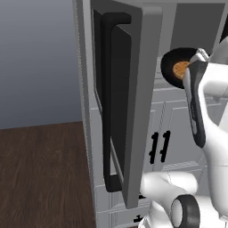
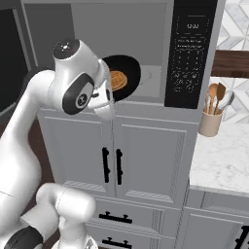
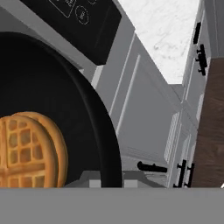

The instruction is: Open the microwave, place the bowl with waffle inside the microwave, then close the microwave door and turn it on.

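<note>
The microwave (image 2: 189,53) stands open, its grey cavity (image 2: 146,29) exposed. The microwave door (image 1: 147,89) is swung out to the left, edge-on to the left base view, with its long black handle (image 1: 107,111) facing me. In front of the cavity mouth hangs the black bowl (image 2: 130,65), tilted steeply so its inside faces the cameras. The waffle (image 2: 118,79) lies against its inside. My gripper (image 3: 109,179) is shut on the bowl's rim (image 3: 103,135), and the waffle (image 3: 30,148) shows large at the left of the hand view. The bowl (image 1: 171,67) and waffle (image 1: 181,68) sit just left of my hand.
Grey cabinet doors with short black handles (image 2: 112,165) are below the microwave. To the right, a marble counter (image 2: 219,160) carries a beige holder of wooden utensils (image 2: 211,121). Dark wood floor (image 1: 44,173) lies to the left of the open door.
</note>
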{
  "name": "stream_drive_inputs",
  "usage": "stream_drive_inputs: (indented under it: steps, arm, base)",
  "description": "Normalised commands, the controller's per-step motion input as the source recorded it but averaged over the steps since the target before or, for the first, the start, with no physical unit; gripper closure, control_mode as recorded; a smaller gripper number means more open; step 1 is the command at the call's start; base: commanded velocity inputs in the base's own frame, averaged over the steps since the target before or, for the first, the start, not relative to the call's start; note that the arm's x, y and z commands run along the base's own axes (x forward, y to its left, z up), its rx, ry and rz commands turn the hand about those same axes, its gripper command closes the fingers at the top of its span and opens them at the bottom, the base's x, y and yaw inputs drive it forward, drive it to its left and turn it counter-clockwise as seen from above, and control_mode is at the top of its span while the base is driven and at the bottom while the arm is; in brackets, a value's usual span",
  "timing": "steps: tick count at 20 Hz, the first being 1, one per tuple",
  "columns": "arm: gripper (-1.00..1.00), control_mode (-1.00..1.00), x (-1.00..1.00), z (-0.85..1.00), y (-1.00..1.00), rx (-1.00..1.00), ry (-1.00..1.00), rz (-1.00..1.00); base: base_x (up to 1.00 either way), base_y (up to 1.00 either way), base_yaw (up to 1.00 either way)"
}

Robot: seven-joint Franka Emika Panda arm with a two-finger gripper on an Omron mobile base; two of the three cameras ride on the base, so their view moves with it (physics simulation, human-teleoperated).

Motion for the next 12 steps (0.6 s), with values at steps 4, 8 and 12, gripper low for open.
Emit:
stream_drive_inputs:
  steps: [4,8,12]
  arm:
    - [1.0,-1.0,0.79,0.0,0.25,0.15,0.0,0.12]
    - [1.0,-1.0,0.71,-0.02,0.25,0.05,0.01,0.09]
    - [1.0,-1.0,0.72,-0.11,0.02,0.04,0.0,0.05]
  base:
    - [0.0,0.0,0.0]
    - [0.0,0.0,0.0]
    - [0.0,0.0,0.0]
